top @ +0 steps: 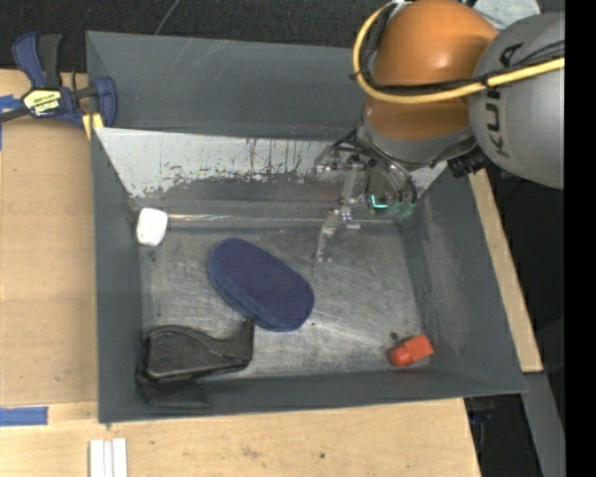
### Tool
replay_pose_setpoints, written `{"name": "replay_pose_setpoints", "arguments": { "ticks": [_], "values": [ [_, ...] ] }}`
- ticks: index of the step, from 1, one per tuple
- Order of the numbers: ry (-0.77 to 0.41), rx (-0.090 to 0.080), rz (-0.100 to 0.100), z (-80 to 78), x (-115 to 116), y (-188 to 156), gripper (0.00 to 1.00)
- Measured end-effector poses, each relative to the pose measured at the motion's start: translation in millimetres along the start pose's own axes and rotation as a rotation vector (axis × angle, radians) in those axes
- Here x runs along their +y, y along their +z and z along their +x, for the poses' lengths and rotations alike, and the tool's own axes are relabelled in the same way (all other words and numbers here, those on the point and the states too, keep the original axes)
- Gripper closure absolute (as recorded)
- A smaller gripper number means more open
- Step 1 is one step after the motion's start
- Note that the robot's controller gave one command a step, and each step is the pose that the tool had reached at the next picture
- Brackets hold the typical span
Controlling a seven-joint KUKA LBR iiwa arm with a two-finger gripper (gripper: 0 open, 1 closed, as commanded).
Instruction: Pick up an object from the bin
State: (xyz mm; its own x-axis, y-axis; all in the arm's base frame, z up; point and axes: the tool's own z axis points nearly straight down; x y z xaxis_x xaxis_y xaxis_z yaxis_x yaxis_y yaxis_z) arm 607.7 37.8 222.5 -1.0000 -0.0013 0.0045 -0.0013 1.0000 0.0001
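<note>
Fingers [328,237] just up-right of blue pad [261,284]

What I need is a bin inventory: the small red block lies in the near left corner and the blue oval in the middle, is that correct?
No. The camera view shows the small red block in the near right corner, not the left; the blue oval does lie in the middle.

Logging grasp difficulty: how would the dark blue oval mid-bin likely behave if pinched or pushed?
The dark blue oval lies flat and low, so it probably won't roll or tip; a push would likely slide it over the bin floor. Its matte, cloth-like surface hints at something soft and light, perhaps bending when lifted by one edge.
</note>
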Motion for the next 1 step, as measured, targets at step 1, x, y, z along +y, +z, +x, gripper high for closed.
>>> {"name": "replay_pose_setpoints", "arguments": {
  "ticks": [1],
  "values": [
    [-0.212,-0.012,0.003,45.8,26.6,148.6,0.00]
  ]
}}
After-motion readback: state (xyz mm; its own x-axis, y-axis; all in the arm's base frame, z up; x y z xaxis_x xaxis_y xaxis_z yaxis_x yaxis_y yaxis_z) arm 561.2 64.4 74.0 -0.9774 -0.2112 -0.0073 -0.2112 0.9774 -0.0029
